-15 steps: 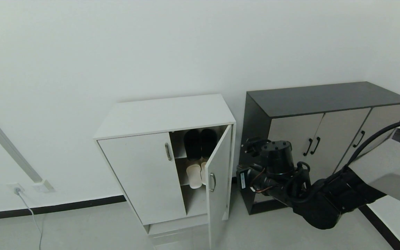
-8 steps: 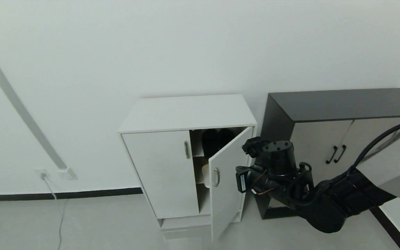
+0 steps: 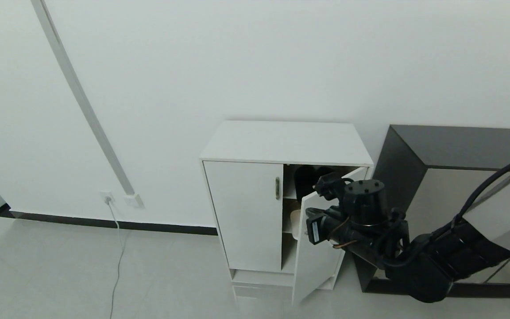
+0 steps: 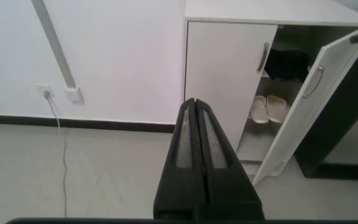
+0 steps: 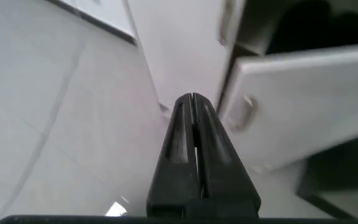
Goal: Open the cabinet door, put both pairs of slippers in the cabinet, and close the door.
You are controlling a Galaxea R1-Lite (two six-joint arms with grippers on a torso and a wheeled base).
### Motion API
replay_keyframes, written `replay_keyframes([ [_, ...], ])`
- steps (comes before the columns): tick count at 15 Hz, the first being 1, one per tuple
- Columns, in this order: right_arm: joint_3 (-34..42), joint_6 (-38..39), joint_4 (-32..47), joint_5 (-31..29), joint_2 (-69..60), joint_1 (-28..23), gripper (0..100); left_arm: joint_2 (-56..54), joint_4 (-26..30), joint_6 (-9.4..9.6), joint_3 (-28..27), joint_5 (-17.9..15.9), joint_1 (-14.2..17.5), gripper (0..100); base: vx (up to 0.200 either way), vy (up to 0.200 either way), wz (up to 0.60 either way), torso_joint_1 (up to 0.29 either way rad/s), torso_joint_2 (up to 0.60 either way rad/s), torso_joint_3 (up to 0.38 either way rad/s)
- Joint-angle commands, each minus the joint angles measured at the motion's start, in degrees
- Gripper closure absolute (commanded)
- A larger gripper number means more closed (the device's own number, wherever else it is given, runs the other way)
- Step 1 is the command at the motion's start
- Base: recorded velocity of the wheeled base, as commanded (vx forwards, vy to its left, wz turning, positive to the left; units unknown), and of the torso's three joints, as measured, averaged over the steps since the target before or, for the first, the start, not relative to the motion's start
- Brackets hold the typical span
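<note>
White cabinet (image 3: pixel 281 146) against wall: left door shut, right door (image 3: pixel 317 266) ajar. Black slippers (image 4: pixel 288 62) on upper shelf, pale slippers (image 4: pixel 269 109) on shelf below. Right gripper (image 5: pixel 193 98) pressed closed, empty, facing ajar door; left gripper (image 4: pixel 195 102) likewise closed, empty. Dark cabinet (image 3: pixel 458 141) just beside hinge side; bare floor (image 3: pixel 82 274) in front.

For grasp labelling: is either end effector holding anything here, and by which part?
Nothing is held: the left end effector and right end effector are both shut and empty.
</note>
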Motion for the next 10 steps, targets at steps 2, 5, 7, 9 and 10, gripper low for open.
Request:
replay_keyframes([
  [2,5.19,-1.13,-0.4,-0.03,-1.68,-1.1,100,0.04,-0.1,-0.02,0.0,0.02,0.09,100,0.0,0.0,0.0,0.0,0.0,0.0],
  [5,10.11,-0.86,-2.25,0.23,-1.5,-2.5,100,0.04,-0.1,-0.02,0.0,0.02,0.09,100,0.2,0.0,0.0,-0.002,0.0,0.005],
  [7,12.04,-0.95,-3.83,0.23,-1.15,-2.68,100,0.04,-0.1,-0.02,0.0,0.02,0.09,100,0.2,0.0,0.0,0.002,0.0,0.002],
  [9,14.42,-1.04,-3.83,0.23,-1.15,-2.77,100,0.04,-0.1,-0.02,0.0,0.02,0.09,100,0.2,0.0,0.0,0.01,0.0,-0.002],
  [10,15.03,-1.04,-3.83,0.23,-1.06,-2.77,100,0.04,-0.1,-0.02,0.0,0.02,0.09,100,0.2,0.0,0.0,0.007,0.02,0.007],
])
